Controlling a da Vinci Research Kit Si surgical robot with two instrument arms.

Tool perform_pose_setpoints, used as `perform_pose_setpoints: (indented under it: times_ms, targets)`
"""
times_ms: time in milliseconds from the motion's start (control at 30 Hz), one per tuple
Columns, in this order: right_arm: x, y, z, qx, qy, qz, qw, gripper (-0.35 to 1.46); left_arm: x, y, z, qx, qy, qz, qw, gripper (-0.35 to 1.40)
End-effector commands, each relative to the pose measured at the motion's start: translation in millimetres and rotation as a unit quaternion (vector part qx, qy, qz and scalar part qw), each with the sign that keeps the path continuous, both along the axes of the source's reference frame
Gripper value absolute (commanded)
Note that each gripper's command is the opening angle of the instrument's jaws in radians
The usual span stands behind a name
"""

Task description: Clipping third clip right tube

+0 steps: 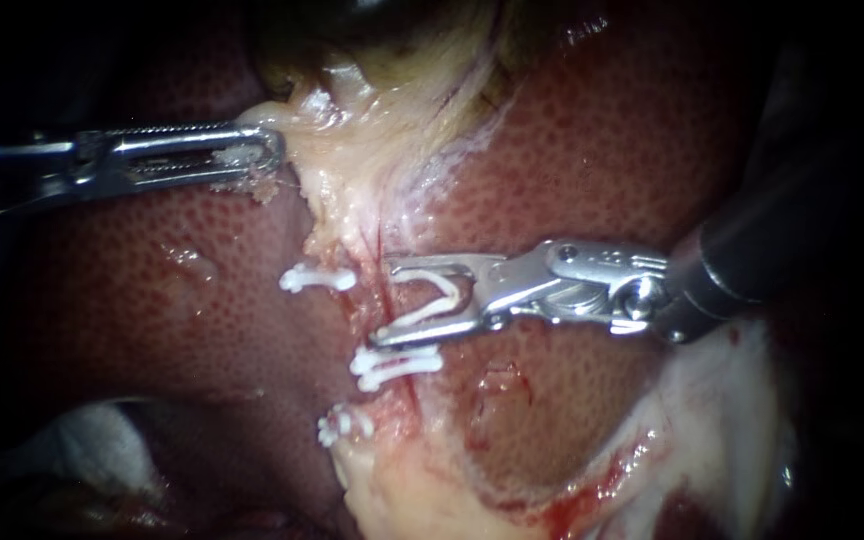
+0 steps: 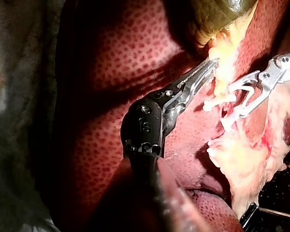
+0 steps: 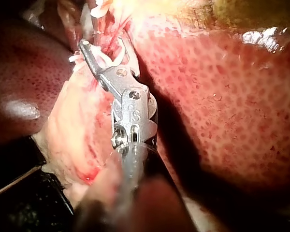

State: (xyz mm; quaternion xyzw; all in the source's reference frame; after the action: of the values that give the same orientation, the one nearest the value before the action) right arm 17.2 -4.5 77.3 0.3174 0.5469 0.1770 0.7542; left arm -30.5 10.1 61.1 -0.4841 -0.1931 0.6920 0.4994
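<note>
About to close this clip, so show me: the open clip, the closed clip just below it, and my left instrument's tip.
open clip (image 1: 430, 310), endoscope view, lower leg.
closed clip (image 1: 397, 366), endoscope view, middle.
left instrument (image 1: 274, 155), endoscope view, between jaw tips.

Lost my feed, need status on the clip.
Left instrument shut on pale tissue. Right instrument holds open clip at the tube, not yet closed. Nothing blocking.

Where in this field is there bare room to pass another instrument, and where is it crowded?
Free: the liver above the right instrument, and the liver below the left instrument. Crowded: the pale tissue strip in the middle, where white clips sit close beside the right instrument's loaded clip.
</note>
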Motion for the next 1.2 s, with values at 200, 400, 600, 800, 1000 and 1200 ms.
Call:
perform_pose_setpoints:
  times_ms: [200, 400, 600, 800, 1000, 1200]
  targets:
    - [0.5, -0.6, -0.8, 0.055, 0.035, -0.005, 0.9979, 0.49, -0.2, -0.1, 0.2, 0.000, 0.000, 0.000, 1.0000, -0.35]
    - [0.6, -0.9, -1.5, 0.106, 0.070, -0.010, 0.9919, 0.48, -0.1, -0.1, 0.2, 0.000, 0.000, 0.000, 1.0000, -0.35]
    - [0.5, -0.6, -2.1, 0.127, 0.083, -0.012, 0.9884, 0.47, 0.0, 0.1, 0.5, 0.000, 0.000, 0.001, 1.0000, -0.35]
    - [0.3, 0.9, -3.1, 0.135, 0.097, -0.004, 0.9861, 0.45, 0.0, 0.2, 0.7, 0.000, 0.000, 0.000, 1.0000, -0.35]
    - [0.2, 1.6, -3.3, 0.136, 0.095, 0.002, 0.9862, 0.42, 0.0, 0.1, 0.7, 0.000, 0.000, 0.000, 1.0000, -0.35]
    - [-0.4, 1.8, -2.7, 0.143, 0.086, 0.014, 0.9859, 0.13, -0.1, 0.1, 0.6, -0.001, 0.000, 0.000, 1.0000, -0.35]
